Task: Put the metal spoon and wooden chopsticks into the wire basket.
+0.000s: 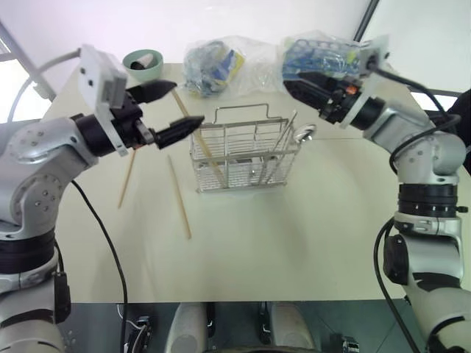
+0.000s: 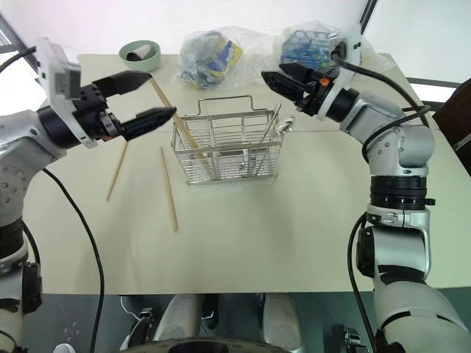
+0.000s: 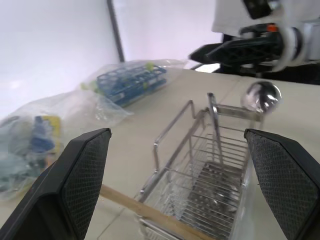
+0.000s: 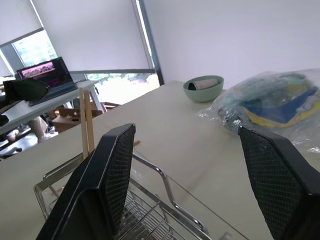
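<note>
Two wooden chopsticks [image 1: 179, 195] lie loose on the table [image 1: 294, 235] in your left eye view, beside the wire basket [image 1: 246, 154] on its left side — those are what is left. Two more chopsticks lean inside the basket against its left end, and the metal spoon [image 1: 305, 133] stands in the right end with its bowl up over the rim. The left gripper [image 1: 167, 112] hangs above the table left of the basket, fingers spread and empty; the right gripper [image 1: 309, 94] sits above the basket's right end, parted, holding nothing.

From the right eye view you get the same layout, with the loose sticks well apart from each other.

Your left wrist view looks along spread fingers [image 3: 80, 175] at the basket, the spoon bowl shining at its far corner and a chopstick crossing below.

Your right wrist view shows the basket rim just below open fingers [image 4: 112, 170]; what looks like chopstick tips rise beside one finger, though that is hard to confirm.
</note>
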Controlling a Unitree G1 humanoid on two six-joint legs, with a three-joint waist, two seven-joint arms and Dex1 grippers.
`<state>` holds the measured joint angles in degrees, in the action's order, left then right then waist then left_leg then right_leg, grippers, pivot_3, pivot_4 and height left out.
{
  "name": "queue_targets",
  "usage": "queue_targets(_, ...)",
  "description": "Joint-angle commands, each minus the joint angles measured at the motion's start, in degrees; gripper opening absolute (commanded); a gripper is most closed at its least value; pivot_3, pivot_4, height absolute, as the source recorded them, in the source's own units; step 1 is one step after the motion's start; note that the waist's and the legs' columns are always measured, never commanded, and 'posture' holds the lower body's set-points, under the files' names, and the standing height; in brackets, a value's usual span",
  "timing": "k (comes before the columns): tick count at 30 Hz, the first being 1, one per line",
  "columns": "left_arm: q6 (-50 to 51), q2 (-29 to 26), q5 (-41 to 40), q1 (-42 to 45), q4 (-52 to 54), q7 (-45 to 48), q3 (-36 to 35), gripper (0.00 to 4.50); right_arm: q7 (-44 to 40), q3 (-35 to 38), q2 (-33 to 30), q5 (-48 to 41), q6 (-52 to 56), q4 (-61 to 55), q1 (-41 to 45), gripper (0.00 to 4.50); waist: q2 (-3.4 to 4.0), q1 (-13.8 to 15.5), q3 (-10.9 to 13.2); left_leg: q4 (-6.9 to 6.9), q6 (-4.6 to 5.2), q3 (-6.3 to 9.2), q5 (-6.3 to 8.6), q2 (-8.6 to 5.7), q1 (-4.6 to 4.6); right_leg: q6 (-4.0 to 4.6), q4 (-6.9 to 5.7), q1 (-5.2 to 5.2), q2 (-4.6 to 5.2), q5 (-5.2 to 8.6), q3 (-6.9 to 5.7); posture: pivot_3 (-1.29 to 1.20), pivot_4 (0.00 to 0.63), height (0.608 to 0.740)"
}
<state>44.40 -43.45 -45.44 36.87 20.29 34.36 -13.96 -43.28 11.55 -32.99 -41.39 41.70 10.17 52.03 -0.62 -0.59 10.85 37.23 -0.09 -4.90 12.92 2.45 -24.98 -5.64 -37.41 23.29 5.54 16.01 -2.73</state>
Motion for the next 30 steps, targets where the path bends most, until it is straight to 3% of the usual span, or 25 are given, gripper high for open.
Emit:
queue_targets(1, 4.04, 0.42, -0.34, 4.34, -2.27, -9.19, -5.15, 4.5, -3.11, 4.97, -3.24, -4.66, 1.45, -4.01, 3.01, 3.46, -0.01, -0.01, 0.0, 0.0, 0.01, 0.02, 0.0, 0.0, 0.0, 0.0, 0.0, 0.0, 0.0, 0.0, 0.0, 0.0, 0.15, 0.718)
queue_targets(7, 19.14, 0.75, 5.75, 14.45, -17.65, -29.31, -9.26, 4.5, -16.24, 6.38, -11.35, -14.44, 8.0, -15.84, -2.97, 3.46, -0.04, 0.03, 0.0, 0.0, 0.02, 0.13, 0.01, -0.01, -0.02, -0.02, -0.01, 0.02, -0.03, 0.01, -0.03, 0.0, 0.15, 0.718)
queue_targets(14, 23.66, -2.94, 16.23, 14.5, -28.14, -29.74, -0.14, 4.5, -22.7, 6.66, -16.11, -21.41, 11.9, -26.67, -12.18, 3.46, -0.11, -0.04, 0.02, 0.0, -0.01, 0.12, 0.0, -0.06, -0.02, -0.03, -0.05, 0.04, -0.03, 0.01, -0.03, 0.0, 0.15, 0.718)
queue_targets(22, 16.0, 0.65, 25.42, 16.36, -43.9, -21.38, 11.22, 4.5, -23.49, 5.85, -17.12, -21.16, 11.01, -29.08, -14.96, 3.46, -0.2, 0.3, 0.03, 0.05, -0.01, 0.06, 0.0, -0.07, -0.08, -0.03, -0.04, 0.07, 0.0, 0.01, -0.04, 0.0, 0.15, 0.718)
queue_targets(30, -1.87, 8.07, 35.05, 25.4, -73.07, -14.84, 16.19, 4.5, -20.54, 6.66, -16.53, -22.72, 10.89, -30.05, -14.98, 3.46, -0.25, 1.09, 0.03, 0.27, 0.0, 0.01, 0.0, -0.18, -0.38, -0.03, -0.05, 0.24, 0.0, 0.0, -0.17, 0.0, 0.15, 0.718)
